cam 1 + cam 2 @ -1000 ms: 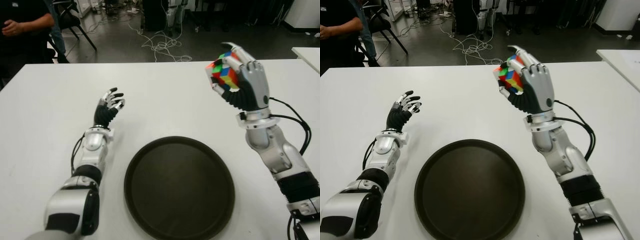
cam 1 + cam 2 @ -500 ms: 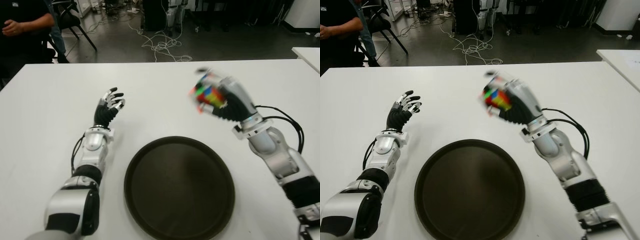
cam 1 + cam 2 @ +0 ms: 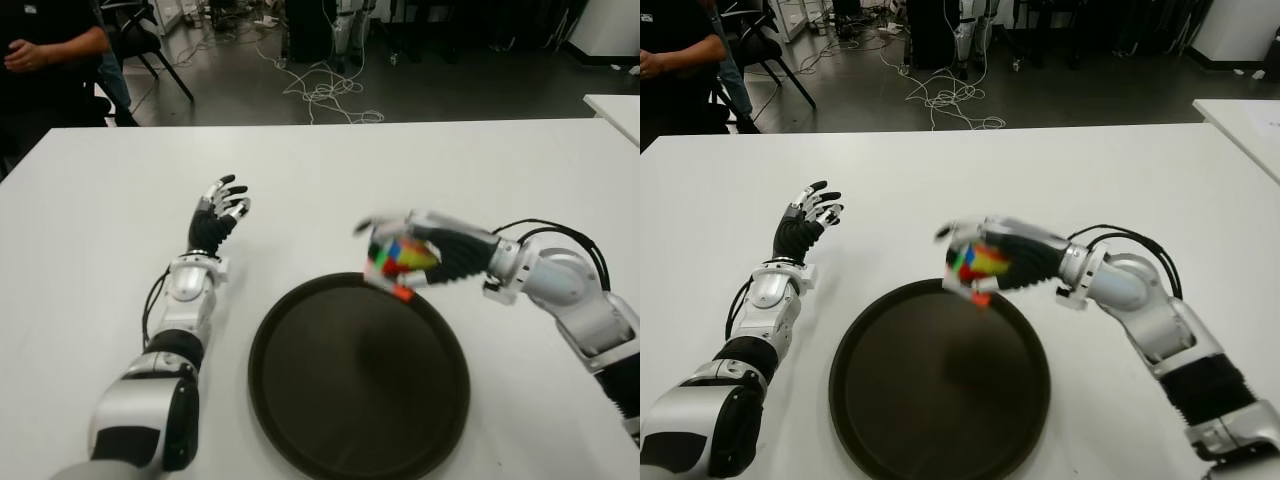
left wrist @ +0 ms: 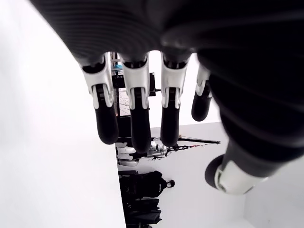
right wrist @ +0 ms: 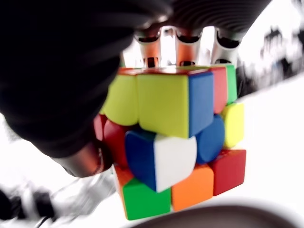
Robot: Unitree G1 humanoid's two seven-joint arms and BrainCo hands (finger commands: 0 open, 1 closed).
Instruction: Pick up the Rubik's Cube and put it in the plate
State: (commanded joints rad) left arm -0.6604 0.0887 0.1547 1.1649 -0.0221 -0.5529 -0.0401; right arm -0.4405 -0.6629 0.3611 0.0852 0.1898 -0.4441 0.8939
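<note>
Right hand (image 3: 425,255) grasps the Rubik's Cube (image 3: 400,260) over the plate (image 3: 300,400) far rim, apparently not touching (blurred). Pickup done; release remains. Left hand (image 3: 218,215) idle, fingers spread, left of plate.

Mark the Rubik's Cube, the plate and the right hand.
Rubik's Cube (image 3: 401,258), left eye view, on its coloured side facing the camera.
plate (image 3: 300,420), left eye view, on the bare dark floor near its left rim.
right hand (image 3: 447,252), left eye view, on the black palm gripping the cube.
</note>
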